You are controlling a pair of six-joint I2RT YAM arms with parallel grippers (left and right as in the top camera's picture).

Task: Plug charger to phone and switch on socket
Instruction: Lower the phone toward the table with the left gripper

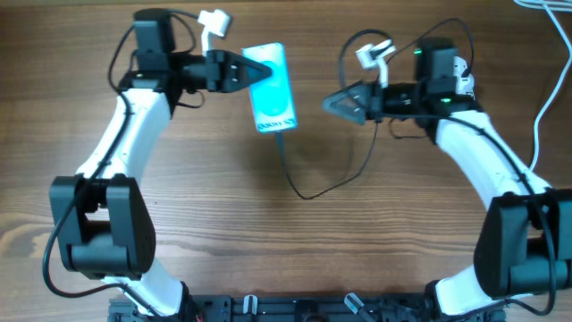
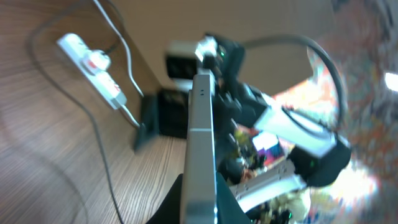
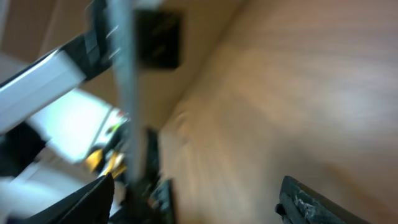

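My left gripper [image 1: 253, 72] is shut on the phone [image 1: 271, 85], a teal screen with a white lower band, held at the upper middle of the table. In the left wrist view the phone [image 2: 200, 124] stands edge-on between my fingers [image 2: 200, 208]. The thin black charger cable [image 1: 308, 194] runs from the phone's lower edge, loops down, then rises towards the right arm. It also shows in the left wrist view [image 2: 102, 155]. My right gripper [image 1: 335, 101] is open and empty, right of the phone; its wrist view [image 3: 199, 193] is blurred. The white socket strip [image 2: 93, 65] lies far off.
A thick white power cord [image 1: 545, 89] runs along the table's right edge and also leaves the socket strip in the left wrist view [image 2: 127, 59]. The right arm [image 2: 292, 134] faces the phone. Bare wooden table [image 1: 295, 259] lies in front.
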